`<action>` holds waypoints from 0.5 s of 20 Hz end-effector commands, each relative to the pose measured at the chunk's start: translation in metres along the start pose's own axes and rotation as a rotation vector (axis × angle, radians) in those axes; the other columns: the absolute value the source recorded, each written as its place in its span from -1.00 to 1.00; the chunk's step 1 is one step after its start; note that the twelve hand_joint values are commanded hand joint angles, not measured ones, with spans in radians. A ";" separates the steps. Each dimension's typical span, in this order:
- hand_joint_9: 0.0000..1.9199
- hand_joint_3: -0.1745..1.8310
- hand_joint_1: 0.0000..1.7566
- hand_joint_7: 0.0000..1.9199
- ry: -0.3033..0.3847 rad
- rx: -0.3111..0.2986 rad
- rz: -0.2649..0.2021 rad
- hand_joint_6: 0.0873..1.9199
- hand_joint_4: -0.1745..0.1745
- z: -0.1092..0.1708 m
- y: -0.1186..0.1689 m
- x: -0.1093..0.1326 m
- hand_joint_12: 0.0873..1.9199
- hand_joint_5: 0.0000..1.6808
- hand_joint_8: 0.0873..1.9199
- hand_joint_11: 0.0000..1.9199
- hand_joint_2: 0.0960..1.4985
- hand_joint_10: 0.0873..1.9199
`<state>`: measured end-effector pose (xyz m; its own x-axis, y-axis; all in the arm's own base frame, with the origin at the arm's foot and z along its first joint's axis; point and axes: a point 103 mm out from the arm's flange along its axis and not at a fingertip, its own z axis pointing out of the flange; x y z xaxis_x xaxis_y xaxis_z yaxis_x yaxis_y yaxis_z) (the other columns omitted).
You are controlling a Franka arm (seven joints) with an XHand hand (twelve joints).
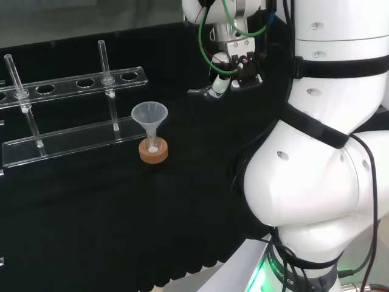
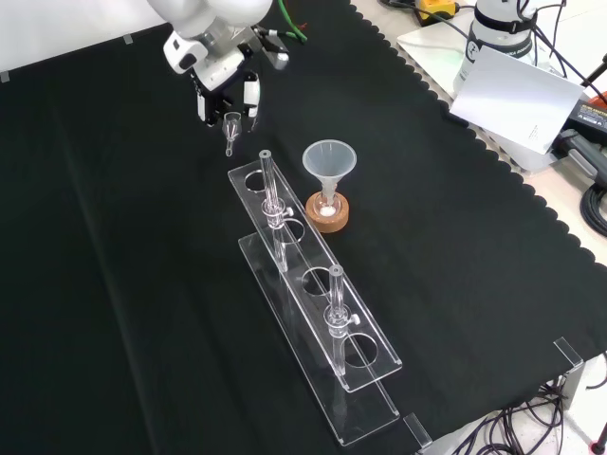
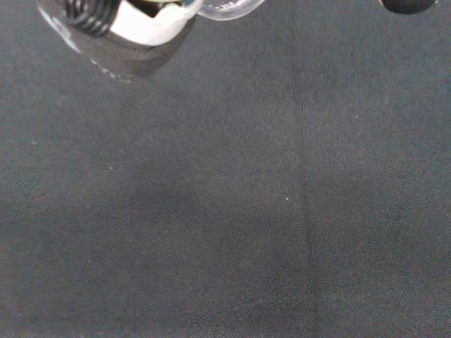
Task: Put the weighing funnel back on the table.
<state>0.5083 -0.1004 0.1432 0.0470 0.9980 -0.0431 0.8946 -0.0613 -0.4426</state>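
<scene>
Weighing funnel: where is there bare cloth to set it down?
In the front view, bare cloth lies under the hand holding the weighing funnel, left of the test tube rack. More lies right of the funnel. It is crowded between rack and funnel.

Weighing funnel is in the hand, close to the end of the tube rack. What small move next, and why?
Probably ease the hand straight down. It holds the weighing funnel, stem sideways, seemingly above the cloth, and the wrist view shows bare cloth beneath. The rack stands apart, nearer the front camera, so the descent looks unobstructed.
</scene>
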 end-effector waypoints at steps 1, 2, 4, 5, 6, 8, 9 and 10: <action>0.68 -0.36 0.24 0.47 -0.002 0.024 0.001 -0.24 1.00 0.015 0.018 -0.003 -0.32 0.39 -0.86 0.36 0.01 -1.00; 0.68 -0.36 0.24 0.47 -0.003 0.027 0.003 -0.24 1.00 0.017 0.020 -0.003 -0.32 0.39 -0.86 0.36 0.01 -1.00; 0.68 -0.36 0.24 0.47 -0.007 0.025 0.006 -0.24 1.00 0.019 0.024 -0.002 -0.32 0.39 -0.86 0.36 0.01 -1.00; 0.68 -0.36 0.24 0.47 -0.012 0.025 0.005 -0.24 1.00 0.021 0.025 -0.001 -0.32 0.39 -0.86 0.36 0.01 -1.00; 0.68 -0.36 0.24 0.47 -0.020 0.026 0.004 -0.23 1.00 0.023 0.027 0.000 -0.32 0.39 -0.86 0.36 0.01 -1.00; 0.68 -0.36 0.24 0.47 -0.028 0.029 0.001 -0.23 1.00 0.026 0.030 0.003 -0.32 0.39 -0.86 0.36 0.01 -1.00; 0.68 -0.36 0.24 0.47 -0.036 0.028 0.000 -0.23 1.00 0.027 0.032 0.005 -0.32 0.39 -0.86 0.37 0.01 -1.00; 0.68 -0.36 0.24 0.47 -0.037 0.029 -0.002 -0.23 1.00 0.029 0.034 0.006 -0.32 0.39 -0.86 0.37 0.01 -1.00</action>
<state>0.5211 -0.1014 0.1080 0.0400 0.9973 -0.0610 0.8796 -0.0641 -0.4714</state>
